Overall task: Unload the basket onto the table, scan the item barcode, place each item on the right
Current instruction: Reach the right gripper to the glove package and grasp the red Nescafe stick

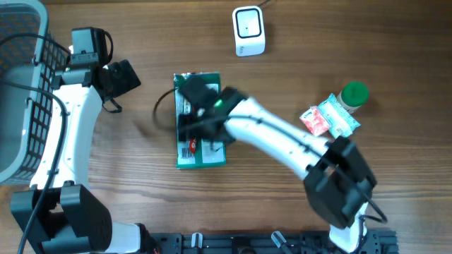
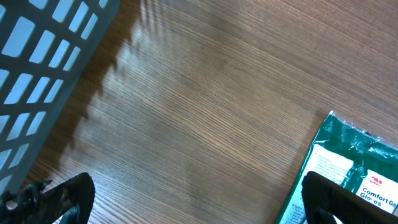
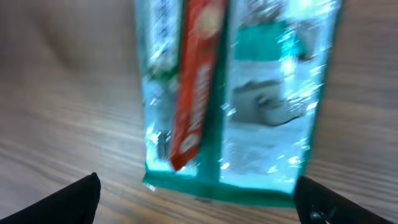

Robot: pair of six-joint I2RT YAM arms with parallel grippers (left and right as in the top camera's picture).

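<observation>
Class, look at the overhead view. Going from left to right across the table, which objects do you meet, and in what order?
Grey basket → green glove packet → white scanner → green-capped bottle.

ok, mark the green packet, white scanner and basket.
green packet (image 1: pixel 205 156), overhead view, lower end.
white scanner (image 1: pixel 248 30), overhead view, top face.
basket (image 1: pixel 35 49), overhead view, mesh wall.

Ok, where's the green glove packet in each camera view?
Overhead: green glove packet centre-left, partly under the right arm.
Left wrist: lower right corner, cut off by the edge.
Right wrist: upper middle, blurred, filling much of the frame.
Shared landmark: the wooden table.
</observation>
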